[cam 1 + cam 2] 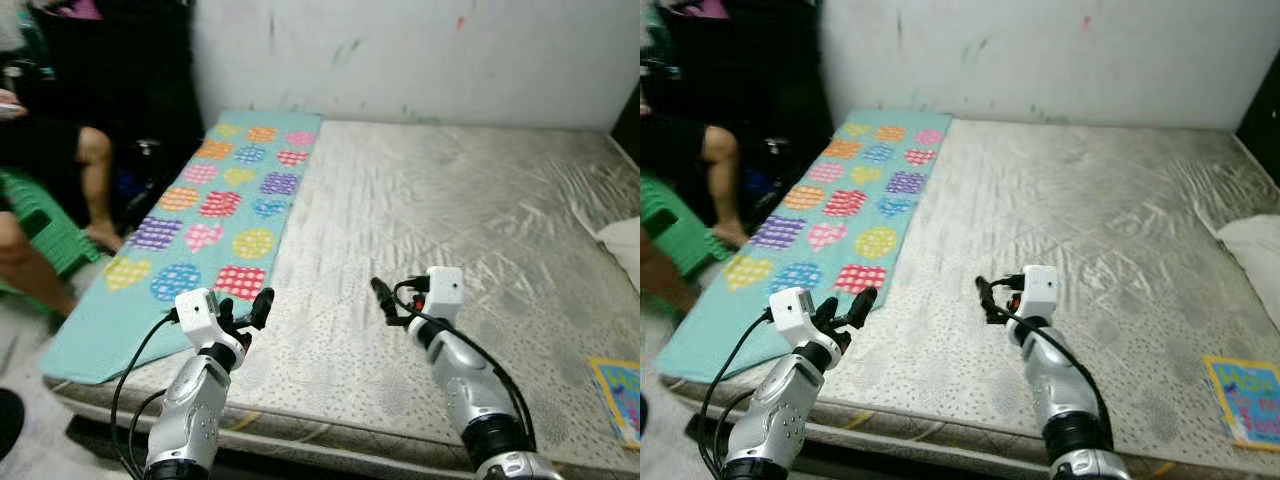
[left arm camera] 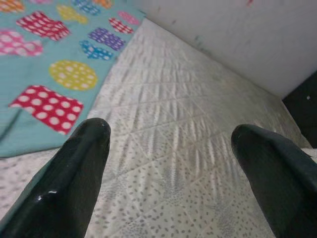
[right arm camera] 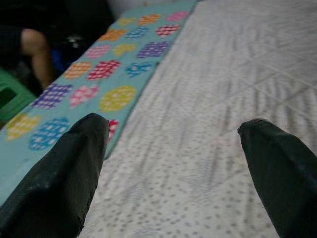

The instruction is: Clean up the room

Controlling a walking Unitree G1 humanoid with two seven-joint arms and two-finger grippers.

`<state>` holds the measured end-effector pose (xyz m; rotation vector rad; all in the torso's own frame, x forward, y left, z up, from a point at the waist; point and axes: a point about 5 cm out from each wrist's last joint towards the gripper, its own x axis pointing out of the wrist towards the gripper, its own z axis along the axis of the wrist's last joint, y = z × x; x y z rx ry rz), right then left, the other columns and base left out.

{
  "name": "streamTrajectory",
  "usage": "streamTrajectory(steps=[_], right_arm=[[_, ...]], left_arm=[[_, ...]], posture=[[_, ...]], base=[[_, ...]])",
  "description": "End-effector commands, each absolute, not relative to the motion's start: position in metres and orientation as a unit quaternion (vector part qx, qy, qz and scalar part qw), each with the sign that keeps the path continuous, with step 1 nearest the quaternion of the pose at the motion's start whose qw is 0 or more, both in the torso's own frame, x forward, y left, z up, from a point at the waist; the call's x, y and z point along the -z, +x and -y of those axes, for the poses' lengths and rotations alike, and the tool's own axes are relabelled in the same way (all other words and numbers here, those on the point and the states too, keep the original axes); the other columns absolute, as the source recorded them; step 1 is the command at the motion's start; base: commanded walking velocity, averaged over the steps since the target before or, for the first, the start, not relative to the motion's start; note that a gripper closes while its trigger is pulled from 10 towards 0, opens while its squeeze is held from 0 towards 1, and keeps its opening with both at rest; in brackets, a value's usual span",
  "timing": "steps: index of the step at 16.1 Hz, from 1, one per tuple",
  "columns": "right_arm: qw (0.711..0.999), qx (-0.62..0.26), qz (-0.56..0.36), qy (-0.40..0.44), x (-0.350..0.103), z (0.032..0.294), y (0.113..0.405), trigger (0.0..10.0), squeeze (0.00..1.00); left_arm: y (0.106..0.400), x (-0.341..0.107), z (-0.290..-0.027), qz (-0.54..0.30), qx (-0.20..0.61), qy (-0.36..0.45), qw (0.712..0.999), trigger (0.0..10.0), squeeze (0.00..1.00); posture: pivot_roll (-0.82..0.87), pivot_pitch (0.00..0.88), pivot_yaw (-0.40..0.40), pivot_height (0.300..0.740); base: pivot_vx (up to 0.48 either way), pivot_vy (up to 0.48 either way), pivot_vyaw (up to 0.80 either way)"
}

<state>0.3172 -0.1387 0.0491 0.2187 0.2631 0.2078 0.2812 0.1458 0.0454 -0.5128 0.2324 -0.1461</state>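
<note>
A teal mat (image 1: 215, 215) printed with colourful dotted hearts lies along the left side of a bare grey quilted mattress (image 1: 450, 210). My left gripper (image 1: 245, 306) hovers open well above the mattress's near edge, beside the mat's near right corner. In the left wrist view its black fingers (image 2: 79, 163) stand wide apart with nothing between them. My right gripper (image 1: 386, 300) is open too, over the middle of the near edge, pointing left towards the mat (image 3: 106, 82). It is empty as well.
A person (image 1: 55, 190) sits on a green stool (image 1: 45, 225) to the left of the mattress, legs close to the mat. A white pillow (image 1: 625, 250) lies at the right edge. A colourful book (image 1: 620, 395) rests near the front right corner. A white wall (image 1: 420, 55) stands behind.
</note>
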Motion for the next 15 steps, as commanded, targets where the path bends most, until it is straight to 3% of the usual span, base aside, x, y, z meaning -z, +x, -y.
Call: streamTrajectory(steps=[1, 8, 11, 15], right_arm=[[0.980, -0.108, -0.132, 0.106, -0.0497, 0.1350, 0.3182, 10.0, 0.00], [0.980, -0.108, -0.135, 0.102, -0.0493, 0.1351, 0.3185, 10.0, 0.00], [0.980, -0.111, -0.135, 0.094, -0.0491, 0.1346, 0.3181, 10.0, 0.00], [0.980, -0.113, -0.135, 0.091, -0.0491, 0.1345, 0.3179, 10.0, 0.00]], left_arm=[[0.2802, -0.0429, -0.1513, -0.119, 0.066, -0.249, 0.959, 10.0, 0.00], [0.2804, -0.0432, -0.1507, -0.121, 0.067, -0.248, 0.959, 10.0, 0.00], [0.2802, -0.0439, -0.1507, -0.116, 0.065, -0.252, 0.959, 10.0, 0.00], [0.2797, -0.0443, -0.1501, -0.114, 0.065, -0.255, 0.958, 10.0, 0.00]], posture=[[-0.09, 0.000, 0.029, 0.740], [-0.10, 0.000, 0.030, 0.740], [-0.10, 0.000, 0.026, 0.740], [-0.10, 0.000, 0.024, 0.740]], base=[[0.000, 0.480, 0.00], [0.000, 0.475, 0.00], [0.000, 0.000, -0.48], [0.000, 0.000, 0.00]])
